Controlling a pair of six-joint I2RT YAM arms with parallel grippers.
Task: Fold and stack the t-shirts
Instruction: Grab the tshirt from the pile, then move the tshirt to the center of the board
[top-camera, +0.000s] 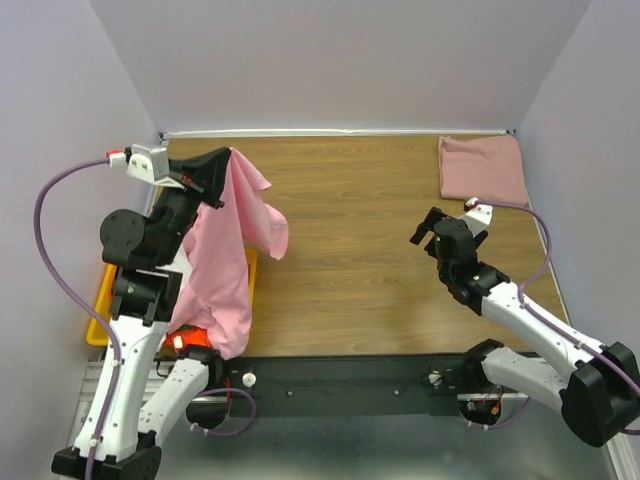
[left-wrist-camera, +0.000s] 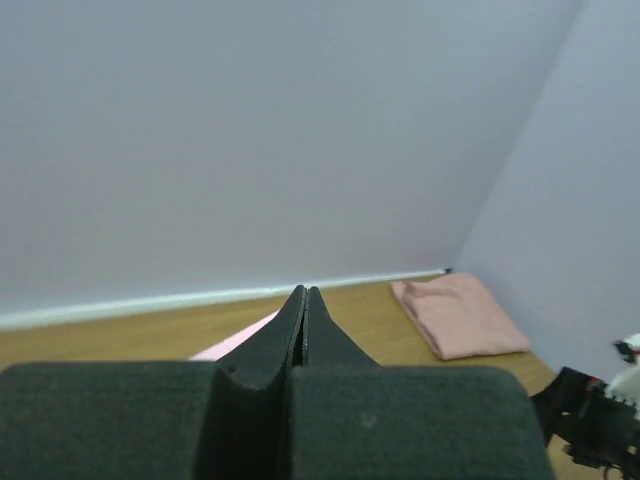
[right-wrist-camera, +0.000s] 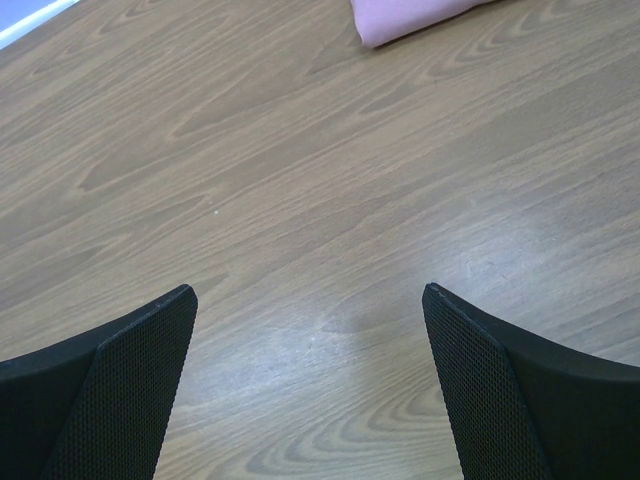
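Black pads of the left pincer (left-wrist-camera: 303, 312) fill the bottom of its wrist view, pressed tightly together with only a thin seam between them. In the overhead view this left pincer (top-camera: 218, 182) sits high at the upper left, pinching the bright pink t-shirt (top-camera: 225, 262), which hangs from it in a long, twisted drape. The drape's lower end reaches down over the yellow bin (top-camera: 99, 322) at the left edge. A scrap of orange cloth (top-camera: 188, 340) shows just beneath that end.

The right pincer (top-camera: 433, 233) hovers right of centre, spread wide and holding nothing, with bare bench (right-wrist-camera: 300, 150) under its fingers. The dusty rose t-shirt (top-camera: 484, 168) lies folded in the far right corner of the bench, well apart from the left arm.

The grip looks like the main risk. It appears to take only a small bunch of fabric, so the weight of the hanging cloth could pull it free. The trailing end might also catch the bin's rim or drag the orange cloth out. Because the shirt is twisted, it would probably land crumpled rather than flat, and the right pincer is too far off to help spread it.
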